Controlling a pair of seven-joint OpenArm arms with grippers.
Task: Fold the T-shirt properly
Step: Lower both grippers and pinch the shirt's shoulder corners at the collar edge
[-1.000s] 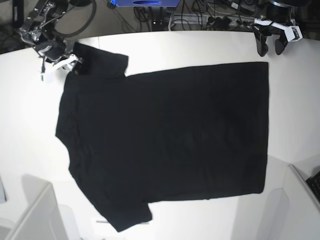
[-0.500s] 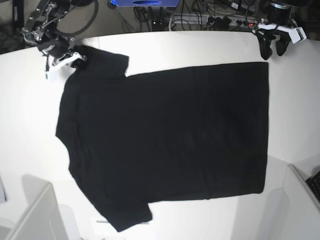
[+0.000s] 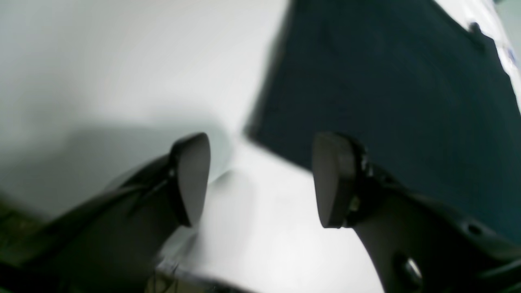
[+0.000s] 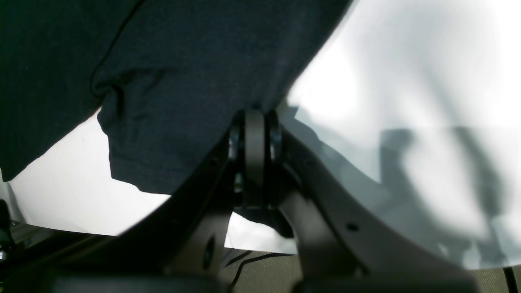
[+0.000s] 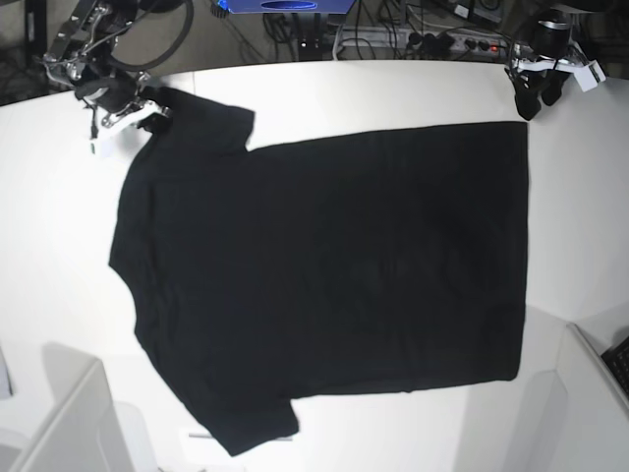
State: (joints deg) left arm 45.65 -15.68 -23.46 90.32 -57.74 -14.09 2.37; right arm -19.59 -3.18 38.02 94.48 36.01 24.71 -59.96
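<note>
In the base view, the T-shirt [image 5: 324, 270] lies spread flat, plain black side up, over the middle of the white tabletop [image 5: 393, 93]. Its hem runs along the 3 o'clock side, one sleeve points to 11 o'clock and the other to 7 o'clock. The right pincer [image 5: 147, 108] sits at the 11 o'clock sleeve, at its outer corner. The left pincer [image 5: 536, 93] hangs at 1 o'clock, just beyond the hem corner of the shirt and apart from the cloth. Cables [image 5: 413, 39] crowd the floor past the 12 o'clock edge of the tabletop.

In the left wrist view, which is blurred, the left pincer [image 3: 260, 179] stands spread, its two dark fingertips [image 3: 191, 175] well apart with the shirt's corner and bare tabletop [image 3: 101, 73] showing between them. The T-shirt [image 3: 386, 89] fills the area from 12 to 3 o'clock, its corner lying just ahead of the pincer.

In the right wrist view, the right pincer [image 4: 255, 134] is pressed together, pinching the edge of the T-shirt [image 4: 183, 81], whose cloth bunches and lifts off the tabletop [image 4: 407, 81] from 9 to 12 o'clock. The sleeve hem hangs at 8 o'clock beside the pincer.
</note>
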